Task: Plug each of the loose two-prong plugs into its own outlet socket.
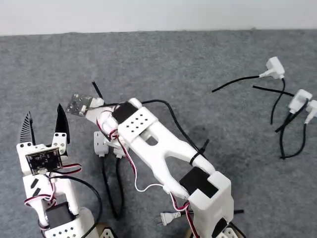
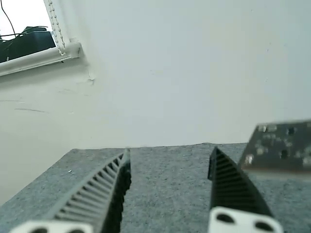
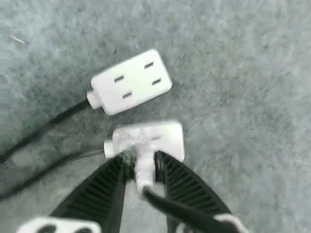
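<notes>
**Plug at the socket face: a skewed push is the danger**

The main risk, as I judge it, is misalignment. The prongs are hidden, so I cannot tell whether they sit in the slots or against the face of the white rectangular outlet socket [image 3: 146,138]. That socket lies free on the grey felt table [image 3: 243,73], so an off-axis push would likely slide or twist it rather than seat the plug. The plug's stiff black cord [image 3: 184,208] runs back along one finger and could lever the plug sideways in the grip. A second white outlet socket [image 3: 131,82], with its slots empty, lies just beyond and could be nudged.

The right gripper [image 3: 143,165] is clamped narrowly on the small white two-prong plug [image 3: 144,180], whose front touches the first socket. In the high view this pair lies at about 9 o'clock from centre.

The left gripper [image 1: 44,126], farther out at 9 o'clock, is spread wide, holding and touching nothing.

Another loose white plug [image 1: 171,216] waits at 6 o'clock.
</notes>
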Action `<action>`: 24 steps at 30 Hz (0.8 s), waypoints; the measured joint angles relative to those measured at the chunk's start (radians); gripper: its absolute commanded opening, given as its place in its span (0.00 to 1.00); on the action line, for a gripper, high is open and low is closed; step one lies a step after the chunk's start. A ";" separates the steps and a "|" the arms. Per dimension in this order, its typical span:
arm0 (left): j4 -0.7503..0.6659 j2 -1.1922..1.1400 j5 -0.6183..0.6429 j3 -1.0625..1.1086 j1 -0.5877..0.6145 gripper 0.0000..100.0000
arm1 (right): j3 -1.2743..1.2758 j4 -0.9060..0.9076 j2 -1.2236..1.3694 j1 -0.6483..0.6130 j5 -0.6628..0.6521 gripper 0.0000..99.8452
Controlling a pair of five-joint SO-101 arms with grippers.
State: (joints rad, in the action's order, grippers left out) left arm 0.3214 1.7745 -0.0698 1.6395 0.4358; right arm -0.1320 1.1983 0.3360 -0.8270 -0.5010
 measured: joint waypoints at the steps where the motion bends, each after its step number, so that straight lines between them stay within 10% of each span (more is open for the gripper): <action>1: 0.000 0.000 0.000 0.000 0.002 0.24 | 0.023 -0.015 0.000 0.000 0.000 0.01; 24: 0.000 0.000 0.000 0.000 0.002 0.24 | 0.199 -0.210 -0.072 0.031 -0.046 0.01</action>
State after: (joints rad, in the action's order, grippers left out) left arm 0.3214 1.7745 -0.0698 1.6395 0.4373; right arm 0.0675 0.9881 0.2639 -0.7963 -0.5470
